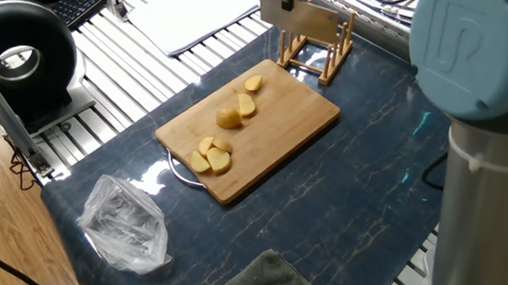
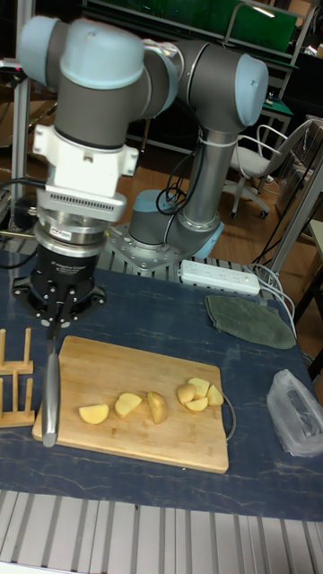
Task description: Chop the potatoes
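Setting — a dark blue marbled tabletop (image 1: 359, 189) mounted on ribbed aluminium rails (image 1: 115, 85), beside a wood-grain floor (image 1: 7, 275). Behind the table stand an office chair (image 2: 256, 161) and a green-topped bench (image 2: 260, 22) — the far room is dim.
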You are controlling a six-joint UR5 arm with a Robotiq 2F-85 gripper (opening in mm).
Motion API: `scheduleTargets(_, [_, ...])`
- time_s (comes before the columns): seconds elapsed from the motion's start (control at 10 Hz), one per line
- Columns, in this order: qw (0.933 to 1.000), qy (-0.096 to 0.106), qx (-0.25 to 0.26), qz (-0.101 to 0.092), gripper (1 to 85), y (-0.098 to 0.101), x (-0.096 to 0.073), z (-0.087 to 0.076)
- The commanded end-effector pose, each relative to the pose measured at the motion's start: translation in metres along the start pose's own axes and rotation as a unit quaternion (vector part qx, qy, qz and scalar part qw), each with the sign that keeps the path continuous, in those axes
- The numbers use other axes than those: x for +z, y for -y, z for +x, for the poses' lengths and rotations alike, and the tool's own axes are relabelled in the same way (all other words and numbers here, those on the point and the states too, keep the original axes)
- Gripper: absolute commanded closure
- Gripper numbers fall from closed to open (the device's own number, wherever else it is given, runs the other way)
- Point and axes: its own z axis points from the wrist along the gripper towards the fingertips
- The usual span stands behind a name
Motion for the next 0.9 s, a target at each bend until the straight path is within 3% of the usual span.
scheduleTargets(0.0, [0.9967,0.021,0.077,-0.017,84.7,-0.014,0.001,-0.011])
scheduleTargets(0.3, [0.9936,0.036,0.101,-0.034,84.7,-0.019,0.001,-0.021])
scheduleTargets(0.5, [0.9972,0.049,0.057,0.000,84.7,-0.002,0.001,-0.026])
scheduleTargets(0.6, [0.9980,0.050,0.039,-0.001,84.7,-0.002,0.001,-0.027])
scheduleTargets(0.7, [0.9986,0.048,0.020,-0.005,84.7,-0.005,0.001,-0.026])
scheduleTargets(0.8, [0.9983,0.052,-0.001,-0.026,84.7,-0.016,0.000,-0.028])
